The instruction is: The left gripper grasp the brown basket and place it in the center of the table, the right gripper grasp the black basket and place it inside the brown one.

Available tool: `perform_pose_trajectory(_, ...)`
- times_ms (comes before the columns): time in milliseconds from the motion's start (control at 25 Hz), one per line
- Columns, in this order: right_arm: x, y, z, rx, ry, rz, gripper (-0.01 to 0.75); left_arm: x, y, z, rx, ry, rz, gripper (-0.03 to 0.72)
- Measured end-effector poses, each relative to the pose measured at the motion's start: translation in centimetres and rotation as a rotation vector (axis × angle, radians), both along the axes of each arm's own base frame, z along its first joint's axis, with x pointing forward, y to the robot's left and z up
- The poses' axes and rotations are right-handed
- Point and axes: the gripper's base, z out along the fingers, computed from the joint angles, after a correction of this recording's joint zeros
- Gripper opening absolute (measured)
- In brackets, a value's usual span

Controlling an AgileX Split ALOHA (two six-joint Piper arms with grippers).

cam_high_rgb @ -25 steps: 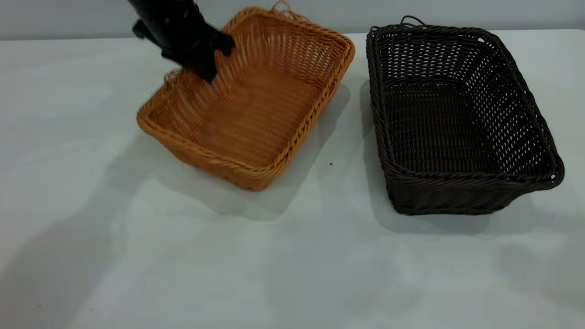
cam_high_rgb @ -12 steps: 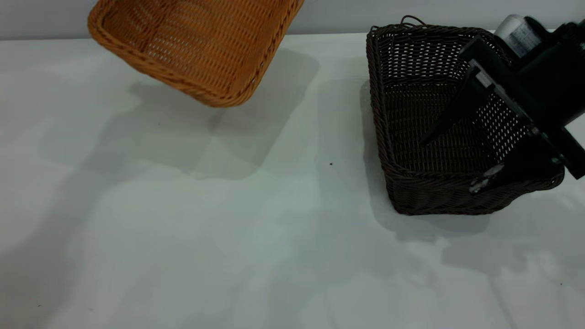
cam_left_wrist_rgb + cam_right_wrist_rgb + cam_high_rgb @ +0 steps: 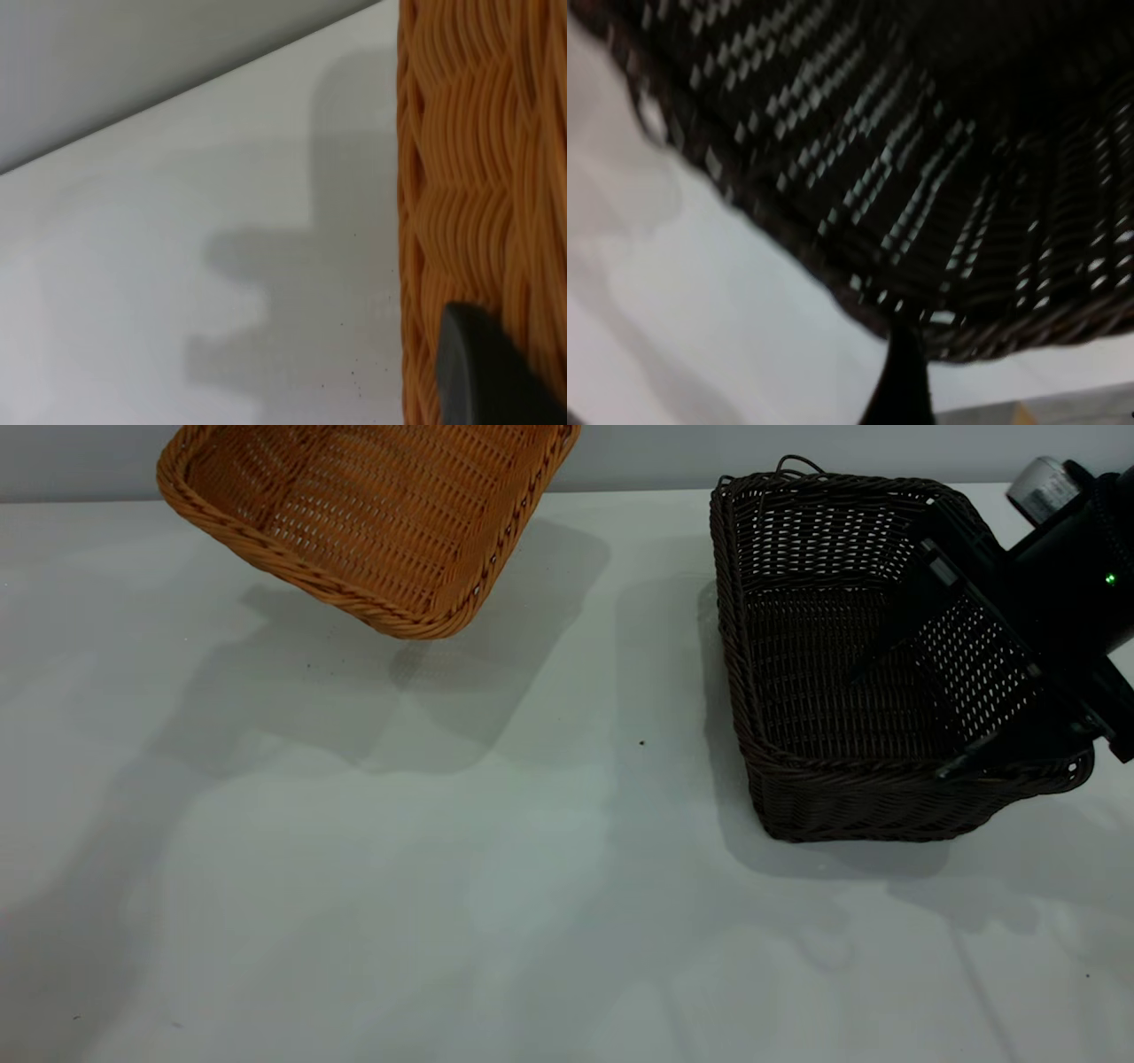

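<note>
Pale grey-white, the smooth tabletop point(image 3: 496, 903) lies bare along its near edge, and we see only soft shadows and a few dark specks there; farther back, toward the right edge, we find the rectangular black-brown woven wicker basket point(image 3: 824, 691) resting on the table, a thin loop handle at its far short end; the right gripper point(image 3: 912, 713) reaches in from the right edge with its jaws spread apart, one finger point(image 3: 895, 633) inside the basket and the other at the near right corner of the rim; farthest back, toward the far left corner, the rectangular orange-tan woven wicker basket point(image 3: 372, 514) hangs tilted above the table, its shadow beneath it; on the left wrist view we see one dark finger point(image 3: 483, 372) of the left gripper against its weave point(image 3: 478, 177), and that claw is clamped on the basket.
</note>
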Motion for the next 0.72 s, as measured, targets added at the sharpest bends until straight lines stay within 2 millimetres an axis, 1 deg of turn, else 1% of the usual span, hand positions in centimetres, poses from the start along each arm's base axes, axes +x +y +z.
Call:
perform_pose_trajectory(80,-0.11,-0.11,-0.08,-0.012,0.023,-0.015,0.597,0.0,0.0,0.0,0.0,0.0,-0.001,0.079)
perform_pose_trajectory(280,-0.56,-0.28,-0.23,-0.033,0.086,-0.025,0.596,0.01,0.0,0.0,0.002,-0.002,-0.003,0.079)
perform_pose_trajectory(720,-0.41,-0.5,-0.34,-0.059,0.076,-0.042,0.594,0.01,-0.01,0.01,0.0,-0.001,-0.003,0.079)
